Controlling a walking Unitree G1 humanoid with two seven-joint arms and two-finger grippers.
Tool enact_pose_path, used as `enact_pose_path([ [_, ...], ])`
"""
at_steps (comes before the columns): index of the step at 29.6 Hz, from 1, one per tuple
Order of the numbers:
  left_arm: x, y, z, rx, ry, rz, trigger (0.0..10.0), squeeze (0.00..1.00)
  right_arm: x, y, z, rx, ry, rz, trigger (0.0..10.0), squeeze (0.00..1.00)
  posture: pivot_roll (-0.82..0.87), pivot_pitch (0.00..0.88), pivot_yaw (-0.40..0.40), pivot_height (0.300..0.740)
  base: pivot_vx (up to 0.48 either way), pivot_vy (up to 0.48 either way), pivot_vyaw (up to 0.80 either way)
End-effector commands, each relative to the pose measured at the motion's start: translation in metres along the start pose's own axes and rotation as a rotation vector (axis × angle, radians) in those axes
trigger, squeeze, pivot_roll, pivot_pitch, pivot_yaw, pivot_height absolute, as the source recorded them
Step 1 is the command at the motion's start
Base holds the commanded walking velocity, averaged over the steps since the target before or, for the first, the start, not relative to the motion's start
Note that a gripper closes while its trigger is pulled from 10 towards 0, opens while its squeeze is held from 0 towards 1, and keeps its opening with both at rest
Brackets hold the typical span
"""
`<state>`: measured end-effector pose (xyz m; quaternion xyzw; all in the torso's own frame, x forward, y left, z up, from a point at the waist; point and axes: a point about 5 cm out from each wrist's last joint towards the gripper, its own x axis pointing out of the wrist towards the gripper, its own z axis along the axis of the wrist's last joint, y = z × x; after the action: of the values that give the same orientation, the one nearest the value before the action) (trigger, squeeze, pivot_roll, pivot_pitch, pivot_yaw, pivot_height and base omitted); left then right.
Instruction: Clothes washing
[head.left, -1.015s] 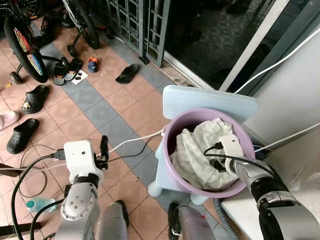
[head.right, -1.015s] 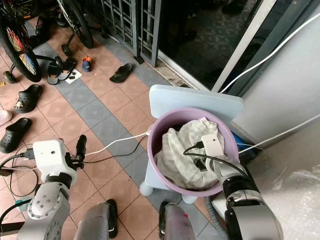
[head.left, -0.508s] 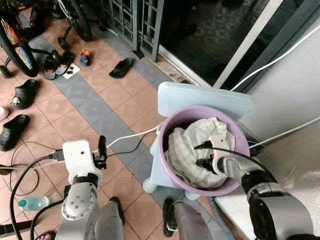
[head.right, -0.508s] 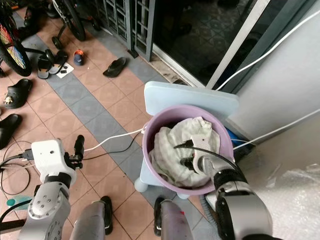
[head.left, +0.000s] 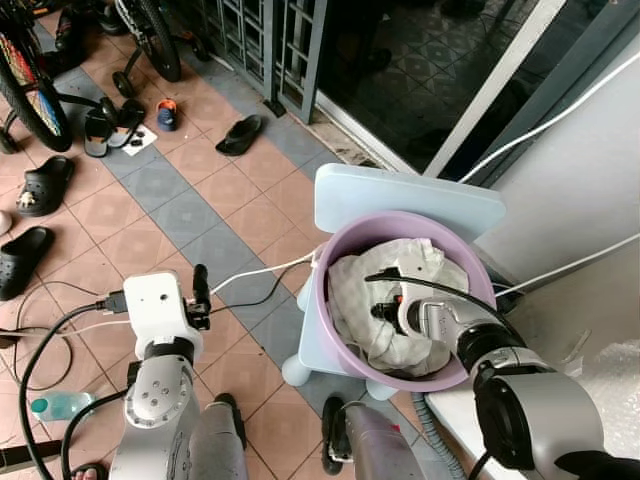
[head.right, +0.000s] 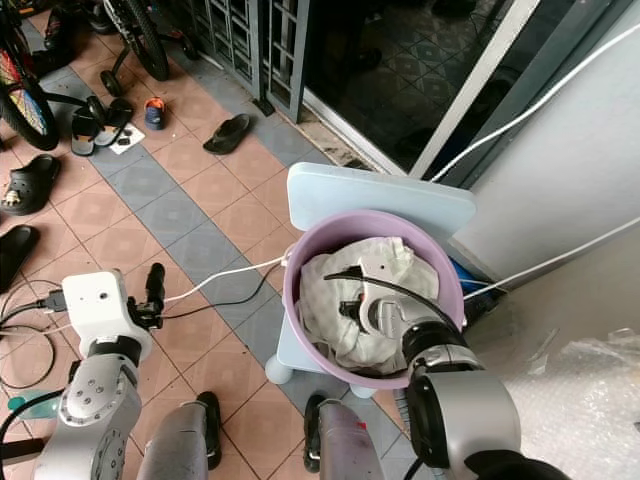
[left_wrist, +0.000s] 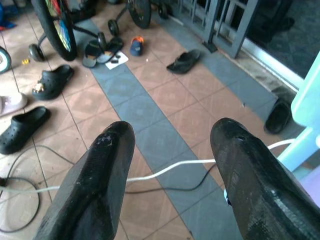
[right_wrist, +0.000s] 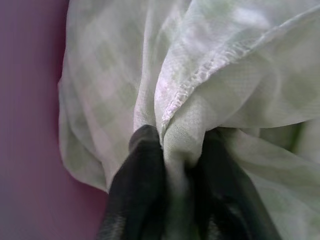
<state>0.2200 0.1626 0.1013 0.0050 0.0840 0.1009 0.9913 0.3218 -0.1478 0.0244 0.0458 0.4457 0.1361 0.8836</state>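
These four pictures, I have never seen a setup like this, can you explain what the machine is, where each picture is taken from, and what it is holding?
This is a humanoid robot with two silver arms, each ending in two long black fingers. The two wide pictures come from a pair of cameras on its head, looking down at a tiled porch. The other two come from cameras on its wrists, looking along the fingers.

In front of it a round purple plastic basin sits on a pale blue plastic stool, with pale checked cloth inside. The right gripper is down in the basin, its fingers pinched shut on a fold of that cloth. The left gripper is open, held over the floor, where a white cable runs.
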Motion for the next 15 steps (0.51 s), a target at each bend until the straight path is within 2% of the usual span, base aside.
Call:
enact_pose_path([
  [1, 0.000, 0.001, -0.005, 0.014, 0.025, 0.016, 10.0, 0.00, -0.001, -0.006, -0.003, -0.007, 0.012, -0.027, 0.0, 0.00, 0.10, 0.198, -0.160, 0.740, 0.000, 0.000, 0.00],
  [2, 0.000, 0.001, -0.005, 0.014, 0.025, 0.016, 10.0, 0.00, -0.001, -0.006, -0.003, -0.007, 0.012, -0.027, 0.0, 0.00, 0.10, 0.198, -0.160, 0.740, 0.000, 0.000, 0.00],
  [4, 0.004, 0.001, -0.002, 0.012, 0.006, 0.020, 10.0, 0.00, -0.003, -0.005, 0.012, -0.036, -0.076, -0.028, 0.0, 0.00, 0.10, 0.179, -0.158, 0.740, 0.000, 0.000, 0.00],
  [6, 0.004, 0.001, -0.002, 0.012, 0.006, 0.020, 10.0, 0.00, -0.003, -0.005, 0.012, -0.036, -0.076, -0.028, 0.0, 0.00, 0.10, 0.179, -0.158, 0.740, 0.000, 0.000, 0.00],
  [7, 0.009, 0.002, 0.002, 0.007, -0.020, 0.021, 10.0, 0.00, -0.012, 0.003, 0.049, -0.027, -0.269, -0.001, 0.0, 0.00, 0.09, 0.145, -0.135, 0.740, 0.000, 0.000, 0.00],
  [8, 0.012, 0.001, 0.003, 0.007, -0.030, 0.018, 10.0, 0.00, -0.019, 0.008, 0.068, -0.003, -0.370, 0.024, 0.0, 0.00, 0.08, 0.134, -0.116, 0.740, 0.000, 0.000, 0.00],
  [9, 0.012, 0.001, 0.003, 0.007, -0.030, 0.018, 10.0, 0.00, -0.019, 0.008, 0.068, -0.003, -0.370, 0.024, 0.0, 0.00, 0.08, 0.134, -0.116, 0.740, 0.000, 0.000, 0.00],
  [12, 0.019, -0.003, 0.005, 0.022, -0.049, -0.007, 10.0, 0.00, -0.039, 0.014, 0.098, 0.027, -0.581, 0.055, 0.0, 0.00, 0.06, 0.100, -0.059, 0.740, 0.000, 0.000, 0.00],
  [13, 0.019, -0.003, 0.005, 0.022, -0.049, -0.007, 10.0, 0.00, -0.039, 0.014, 0.098, 0.027, -0.581, 0.055, 0.0, 0.00, 0.06, 0.100, -0.059, 0.740, 0.000, 0.000, 0.00],
  [14, 0.025, -0.010, 0.009, 0.032, -0.066, -0.042, 10.0, 0.00, -0.054, 0.015, 0.104, 0.033, -0.698, 0.053, 0.0, 0.00, 0.05, 0.084, -0.030, 0.740, 0.000, 0.000, 0.00],
  [15, 0.028, -0.014, 0.011, 0.034, -0.073, -0.067, 10.0, 0.00, -0.061, 0.015, 0.104, 0.030, -0.742, 0.037, 0.0, 0.00, 0.04, 0.074, -0.014, 0.740, 0.000, 0.000, 0.00],
])
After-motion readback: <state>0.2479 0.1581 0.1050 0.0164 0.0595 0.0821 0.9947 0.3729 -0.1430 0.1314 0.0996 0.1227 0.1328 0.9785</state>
